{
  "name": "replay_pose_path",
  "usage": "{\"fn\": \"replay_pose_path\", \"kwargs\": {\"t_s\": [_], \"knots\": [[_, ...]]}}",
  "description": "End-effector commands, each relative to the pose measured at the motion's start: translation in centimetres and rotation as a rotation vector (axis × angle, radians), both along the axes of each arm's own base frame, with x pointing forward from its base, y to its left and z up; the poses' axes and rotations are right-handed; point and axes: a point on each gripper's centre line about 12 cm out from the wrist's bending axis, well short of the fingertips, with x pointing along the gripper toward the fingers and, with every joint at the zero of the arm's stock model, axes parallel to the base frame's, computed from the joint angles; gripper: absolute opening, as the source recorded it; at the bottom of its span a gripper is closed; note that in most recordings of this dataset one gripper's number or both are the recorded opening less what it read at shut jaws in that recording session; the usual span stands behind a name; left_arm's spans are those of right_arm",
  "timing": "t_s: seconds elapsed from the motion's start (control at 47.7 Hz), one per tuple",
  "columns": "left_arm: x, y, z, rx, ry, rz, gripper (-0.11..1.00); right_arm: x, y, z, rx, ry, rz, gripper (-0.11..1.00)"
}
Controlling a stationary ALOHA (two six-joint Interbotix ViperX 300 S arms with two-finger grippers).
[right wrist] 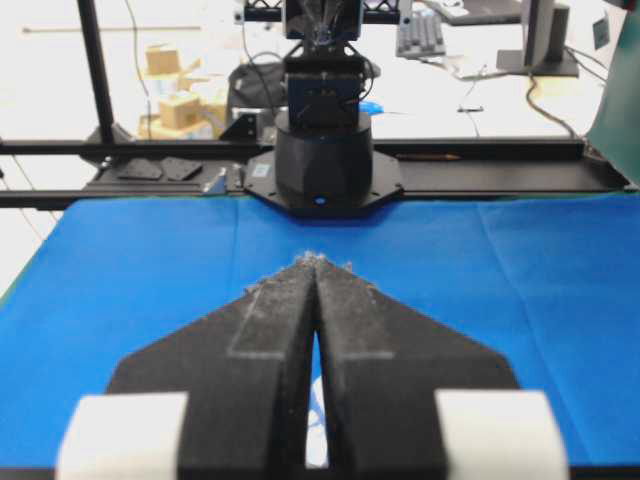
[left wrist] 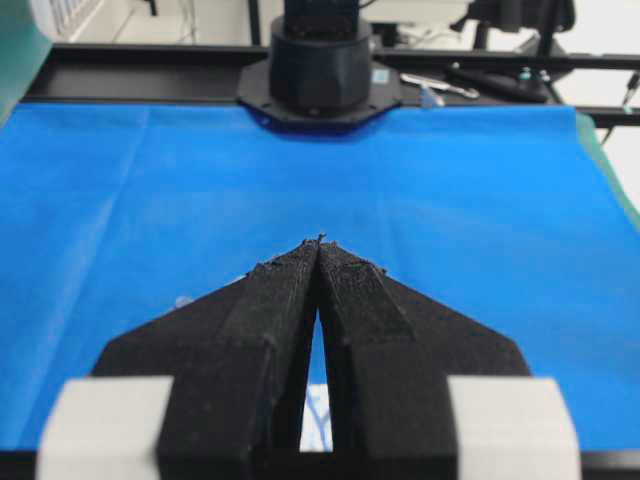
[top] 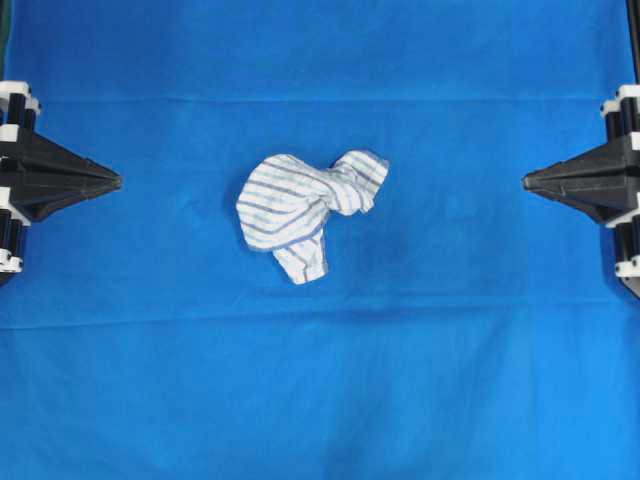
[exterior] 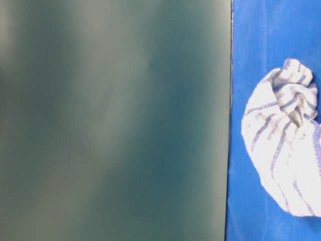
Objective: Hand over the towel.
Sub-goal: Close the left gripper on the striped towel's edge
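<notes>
Left gripper (top: 116,182): at the left edge in the overhead view, its tip pointing toward the middle. Its two black jaws are pressed together at the tip and hold nothing.
Right gripper (top: 527,181): at the right edge, pointing back at the left one. Its jaws meet at the tip too, with nothing between them.
Both: level with each other, well apart.

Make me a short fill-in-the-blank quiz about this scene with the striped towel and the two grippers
1. The towel lies crumpled on a large ____ cloth.
2. The left gripper has its jaws ____.
3. The right gripper holds ____.
4. In the overhead view the towel lies ____ the two grippers.

Missing words: blue; shut; nothing; between
</notes>
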Motion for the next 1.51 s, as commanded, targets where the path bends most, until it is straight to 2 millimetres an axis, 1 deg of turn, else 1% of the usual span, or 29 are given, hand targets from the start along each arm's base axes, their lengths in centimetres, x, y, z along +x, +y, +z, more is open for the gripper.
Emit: {"fn": "replay_pose_path", "kwargs": {"t_s": [0.0,0.126,0.377,0.461,0.566,0.608,0.65,0.734,0.755,0.817,0.88,0.922,0.964,1.09,1.132,1.153,1.258,1.362,1.488], "knots": [[0.3,0.0,0.5,-0.009,-0.011,-0.001,0.0,0.3,0.0,1.3,0.008,-0.034,0.002,0.0],[0.3,-0.1,0.4,-0.01,-0.009,-0.002,0.0,0.3,0.0,1.4,0.014,-0.035,0.002,0.0],[0.7,0.1,1.4,0.001,-0.044,0.006,0.0,0.3,0.0,1.3,0.012,-0.032,0.003,0.0],[1.2,0.2,1.5,0.001,-0.038,0.012,0.0,0.4,0.0,1.2,0.014,-0.028,0.002,0.0],[2.4,0.4,1.1,0.001,-0.001,0.023,0.02,0.4,0.0,1.3,0.012,-0.029,0.002,0.0],[3.0,0.5,0.9,0.0,0.018,0.026,0.07,0.4,0.0,1.3,0.012,-0.031,0.002,0.0],[3.6,0.6,0.6,0.0,0.038,0.029,0.16,0.4,0.0,1.3,0.012,-0.032,0.002,0.0],[5.2,0.9,-0.2,-0.007,0.089,0.041,0.4,0.4,0.0,1.3,0.012,-0.031,0.002,0.0],[5.6,1.0,-0.4,-0.01,0.101,0.044,0.48,0.4,0.0,1.3,0.012,-0.029,0.002,0.0],[6.6,1.4,-1.4,-0.026,0.148,0.057,0.66,0.4,0.0,1.2,0.014,-0.028,0.002,0.0],[7.7,1.8,-2.4,-0.034,0.198,0.07,0.81,0.4,0.0,1.2,0.014,-0.028,0.002,0.0],[8.6,1.9,-3.1,-0.039,0.227,0.072,0.89,0.4,0.0,1.2,0.012,-0.028,0.003,0.0],[9.6,2.1,-4.1,-0.042,0.267,0.075,0.92,0.4,0.0,1.2,0.012,-0.028,0.003,0.0],[12.0,2.4,-7.1,-0.046,0.374,0.083,0.92,0.4,0.0,1.1,0.014,-0.023,0.002,0.0],[12.7,2.5,-8.3,-0.049,0.413,0.083,0.92,0.4,0.0,1.0,0.014,-0.02,0.002,0.0],[13.3,2.5,-9.2,-0.05,0.442,0.084,0.92,0.4,0.0,1.0,0.014,-0.02,0.002,0.0],[15.2,2.6,-11.9,-0.054,0.529,0.083,0.92,0.5,0.0,1.0,0.014,-0.014,0.002,0.0],[16.7,2.7,-14.8,-0.057,0.626,0.082,0.92,0.6,0.0,0.8,0.014,-0.008,0.002,0.0],[17.9,2.5,-17.2,-0.069,0.702,0.079,0.92,0.6,0.0,0.7,0.014,-0.003,0.002,0.0]]}}
